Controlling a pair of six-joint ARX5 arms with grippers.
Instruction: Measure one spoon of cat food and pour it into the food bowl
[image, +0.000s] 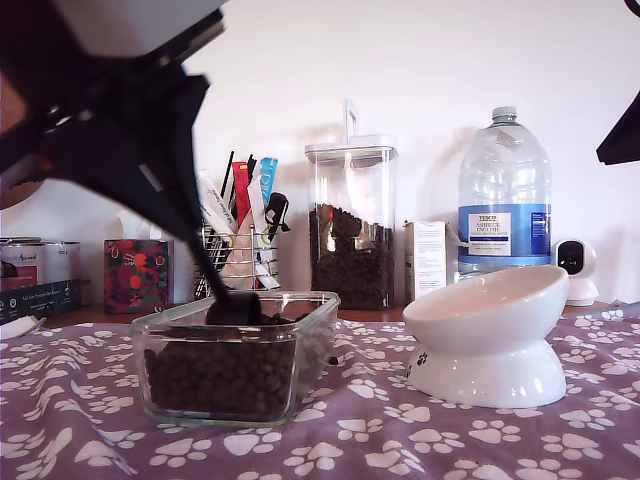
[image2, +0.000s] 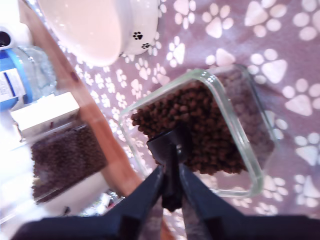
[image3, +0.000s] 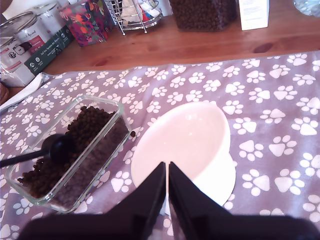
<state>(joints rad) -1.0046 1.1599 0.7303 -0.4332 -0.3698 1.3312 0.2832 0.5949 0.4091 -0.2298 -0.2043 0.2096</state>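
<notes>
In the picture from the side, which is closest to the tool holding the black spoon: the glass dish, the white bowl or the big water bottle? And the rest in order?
From my first gripper, the tool holding the spoon, as the exterior view shows it:
1. Glass dish, directly beneath the spoon's cup.
2. Food bowl, farther toward that view's right.
3. Water bottle, behind the bowl by the wall.

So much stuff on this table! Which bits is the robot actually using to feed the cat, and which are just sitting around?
In use:
- spoon, gripped in my first gripper
- cat food in the glass dish
- food bowl, with nothing in it so far

Just sitting there:
- tall kibble canister
- water bottle
- wire rack of sachets
- tissue box
- tins
</notes>
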